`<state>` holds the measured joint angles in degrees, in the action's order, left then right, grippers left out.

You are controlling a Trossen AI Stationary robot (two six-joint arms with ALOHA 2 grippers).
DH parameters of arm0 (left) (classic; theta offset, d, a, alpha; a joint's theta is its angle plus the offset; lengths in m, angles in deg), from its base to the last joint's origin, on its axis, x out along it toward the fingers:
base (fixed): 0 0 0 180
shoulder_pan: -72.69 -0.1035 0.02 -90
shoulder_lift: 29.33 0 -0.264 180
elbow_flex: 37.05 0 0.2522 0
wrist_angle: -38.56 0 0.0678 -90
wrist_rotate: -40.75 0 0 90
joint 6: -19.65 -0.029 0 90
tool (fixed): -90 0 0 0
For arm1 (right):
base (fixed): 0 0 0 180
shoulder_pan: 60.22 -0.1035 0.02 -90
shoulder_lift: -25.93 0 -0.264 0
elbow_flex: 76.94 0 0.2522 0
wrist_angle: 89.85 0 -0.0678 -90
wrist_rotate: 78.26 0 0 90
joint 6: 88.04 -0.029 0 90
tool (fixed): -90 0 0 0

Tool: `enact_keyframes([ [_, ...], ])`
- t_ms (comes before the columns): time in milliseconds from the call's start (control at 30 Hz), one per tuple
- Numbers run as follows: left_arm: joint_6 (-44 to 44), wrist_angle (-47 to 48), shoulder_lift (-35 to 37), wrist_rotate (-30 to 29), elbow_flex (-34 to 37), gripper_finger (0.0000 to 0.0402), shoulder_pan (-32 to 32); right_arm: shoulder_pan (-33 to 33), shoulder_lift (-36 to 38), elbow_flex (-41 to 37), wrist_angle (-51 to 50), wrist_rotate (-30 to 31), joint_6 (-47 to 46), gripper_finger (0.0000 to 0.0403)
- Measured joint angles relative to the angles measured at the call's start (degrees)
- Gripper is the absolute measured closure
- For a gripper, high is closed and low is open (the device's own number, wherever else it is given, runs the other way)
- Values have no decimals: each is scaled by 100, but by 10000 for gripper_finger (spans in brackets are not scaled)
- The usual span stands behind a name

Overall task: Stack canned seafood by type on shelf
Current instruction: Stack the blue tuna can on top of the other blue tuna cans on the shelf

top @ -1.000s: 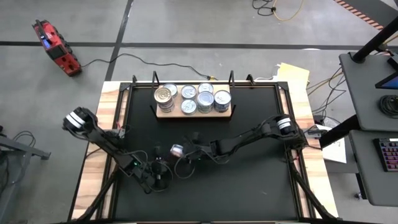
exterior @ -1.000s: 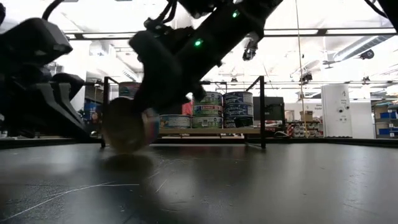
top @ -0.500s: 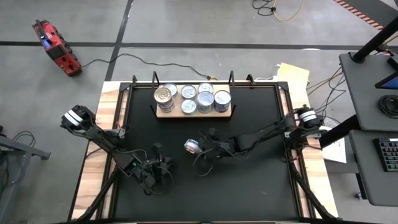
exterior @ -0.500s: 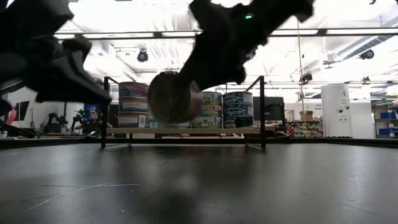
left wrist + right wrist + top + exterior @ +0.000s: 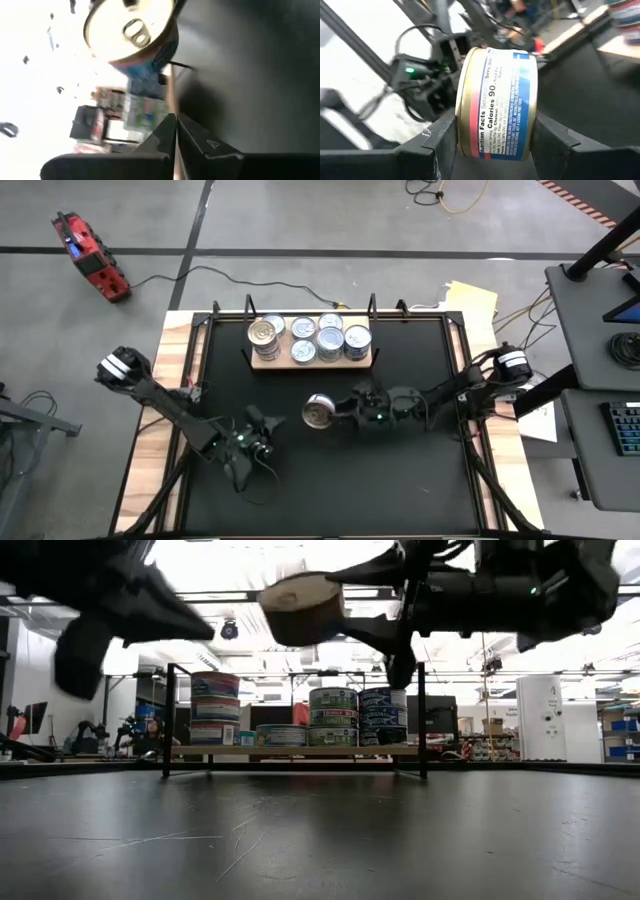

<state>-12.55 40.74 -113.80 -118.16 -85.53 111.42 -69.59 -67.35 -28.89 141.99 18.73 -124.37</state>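
Observation:
The wooden shelf (image 5: 310,361) stands at the table's far middle and bears several cans in short stacks (image 5: 333,716); a gold-topped stack (image 5: 265,336) is at its left end. My right gripper (image 5: 340,413) reaches level from the table's right and is shut on one can (image 5: 320,413), high above the table's middle (image 5: 300,608). The can has a gold rim and a white and blue label (image 5: 495,102). My left gripper (image 5: 262,440) is shut and holds nothing, near and left of the can, its fingers (image 5: 175,137) pressed together. My right gripper pinches the can by its two flat ends, one finger on the gold-rimmed end (image 5: 456,131) and the other on the opposite end (image 5: 538,131). The fingers come level from the table's right, one over and one under the can (image 5: 372,632). The can hangs clear of the table, roughly flat, one round end up.
A black rail frame (image 5: 421,720) runs along the table's far edge around the shelf. The black tabletop (image 5: 400,480) is bare near and right of the arms. Wooden strips (image 5: 160,440) edge the table's sides.
My right gripper has drawn back toward the table's right edge and tipped its fingers up, carrying the can from just above the table to well clear of it; the can has turned from standing on edge to roughly flat. My left gripper has risen a little and rolled.

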Motion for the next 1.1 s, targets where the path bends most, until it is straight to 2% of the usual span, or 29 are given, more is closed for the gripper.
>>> enact_keyframes([
  [167, -1520, -60, 689, 383, 35, 402, -439, 239, -433, 28, 666, -741, -666, 210],
  [267, -2720, -36, 1224, 421, 140, 402, -644, 273, -650, 52, 796, -850, -803, 210],
  [333, -3163, -164, 1711, 730, 150, 401, -857, 279, -833, 91, 1171, -849, -910, 210],
  [400, -3171, -288, 2267, 1720, 150, 401, -1164, 279, -1001, 128, 1605, -863, -982, 210],
  [533, -2423, -299, 3244, 4905, 193, 402, -1977, 279, -1293, 271, 1960, -946, -1087, 210],
  [567, -2111, -292, 3410, 5525, 224, 401, -2192, 279, -1349, 324, 1955, -986, -1098, 210],
  [633, -1358, -237, 3630, 6542, 294, 401, -2557, 279, -1404, 350, 1890, -1027, -1103, 210],
  [733, -551, 40, 3744, 7548, 426, 401, -2807, 279, -1484, 401, 1906, -1042, -1037, 210],
  [967, -341, 147, 3399, 7684, 517, 401, -2764, 357, -1562, 547, 1945, -890, -1019, 210],
  [1033, -404, 153, 3297, 7429, 406, 401, -2762, 407, -1560, 639, 1932, -915, -1070, 210],
  [1100, -513, 265, 3267, 6920, 273, 401, -2764, 520, -1558, 703, 1865, -1155, -1140, 210],
])
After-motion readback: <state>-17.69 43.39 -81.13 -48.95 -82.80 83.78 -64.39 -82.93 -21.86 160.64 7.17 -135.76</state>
